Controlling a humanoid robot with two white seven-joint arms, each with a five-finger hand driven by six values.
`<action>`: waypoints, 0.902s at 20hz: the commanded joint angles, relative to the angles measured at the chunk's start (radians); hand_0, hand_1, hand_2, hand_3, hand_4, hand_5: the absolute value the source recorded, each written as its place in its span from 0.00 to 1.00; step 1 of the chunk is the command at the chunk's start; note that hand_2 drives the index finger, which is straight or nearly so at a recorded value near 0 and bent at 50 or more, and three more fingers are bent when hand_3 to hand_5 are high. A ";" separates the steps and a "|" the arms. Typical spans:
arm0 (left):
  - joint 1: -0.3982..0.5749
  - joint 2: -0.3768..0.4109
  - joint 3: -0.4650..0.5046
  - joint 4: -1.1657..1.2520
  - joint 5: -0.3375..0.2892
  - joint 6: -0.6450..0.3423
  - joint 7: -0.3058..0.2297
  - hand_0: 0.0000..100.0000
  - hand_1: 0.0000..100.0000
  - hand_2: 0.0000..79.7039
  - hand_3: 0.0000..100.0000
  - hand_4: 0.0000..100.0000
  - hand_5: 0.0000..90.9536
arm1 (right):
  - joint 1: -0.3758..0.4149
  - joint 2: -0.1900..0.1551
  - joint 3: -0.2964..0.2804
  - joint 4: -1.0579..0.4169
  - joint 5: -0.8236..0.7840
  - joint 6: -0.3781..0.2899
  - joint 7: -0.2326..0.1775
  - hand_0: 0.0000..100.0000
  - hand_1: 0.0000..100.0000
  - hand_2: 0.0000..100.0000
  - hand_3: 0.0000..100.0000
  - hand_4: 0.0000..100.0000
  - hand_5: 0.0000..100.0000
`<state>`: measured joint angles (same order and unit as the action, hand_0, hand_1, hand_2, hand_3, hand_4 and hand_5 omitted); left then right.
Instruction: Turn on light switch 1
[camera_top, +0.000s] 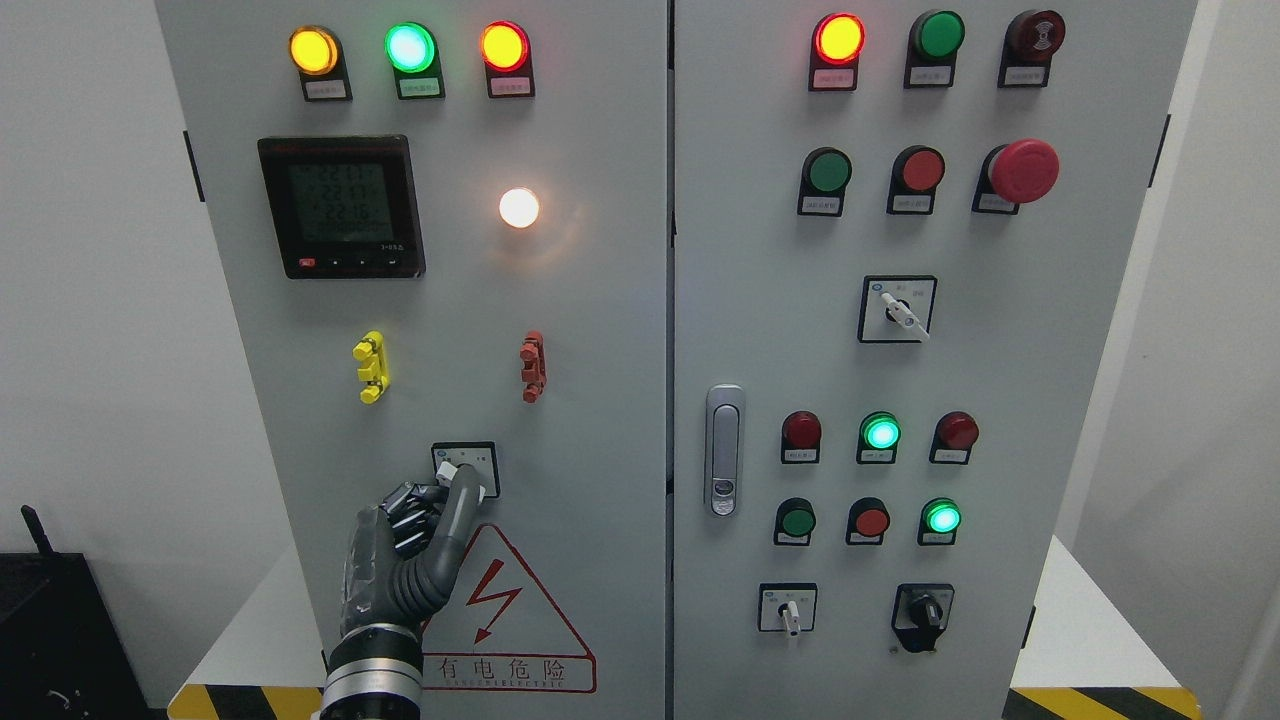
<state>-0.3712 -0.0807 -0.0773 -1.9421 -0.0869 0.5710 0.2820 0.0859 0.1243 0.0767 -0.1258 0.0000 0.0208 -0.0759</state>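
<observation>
Head view, switch: small white-handled rotary light switch in a black-framed square plate (466, 470), low on the grey metal cabinet's left door (600, 400), just above the red triangular electric-hazard sign (505, 615).
Head view, hand: grey-and-black jointed left hand (420, 530) comes up from the bottom edge; one finger extended onto the knob, the others curled, nothing grasped.
Step done well: judging by this contact, keep the fingertip against the handle's side and push round steadily, without sliding off.
Lamp: round white lamp (519, 207) glows above.
Hard to tell: the knob's position is covered by the finger; plate lettering too small; right hand out of view.

Plain white walls (90, 300) — even light
</observation>
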 joint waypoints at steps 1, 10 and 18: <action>0.057 0.006 0.001 -0.057 -0.001 -0.006 -0.001 0.26 0.44 0.78 1.00 0.99 0.97 | 0.000 0.000 0.000 0.000 -0.025 0.001 0.001 0.00 0.00 0.00 0.00 0.00 0.00; 0.172 0.016 0.008 -0.101 -0.002 -0.175 -0.001 0.25 0.41 0.81 1.00 0.99 0.97 | 0.000 0.000 0.000 0.000 -0.025 0.001 0.001 0.00 0.00 0.00 0.00 0.00 0.00; 0.474 0.056 0.099 -0.065 -0.002 -0.543 -0.095 0.26 0.34 0.69 0.93 0.99 0.93 | 0.000 0.000 0.000 0.000 -0.025 0.001 0.001 0.00 0.00 0.00 0.00 0.00 0.00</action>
<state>-0.0836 -0.0449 -0.0500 -2.0125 -0.0886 0.1351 0.2347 0.0859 0.1243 0.0767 -0.1259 0.0000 0.0208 -0.0759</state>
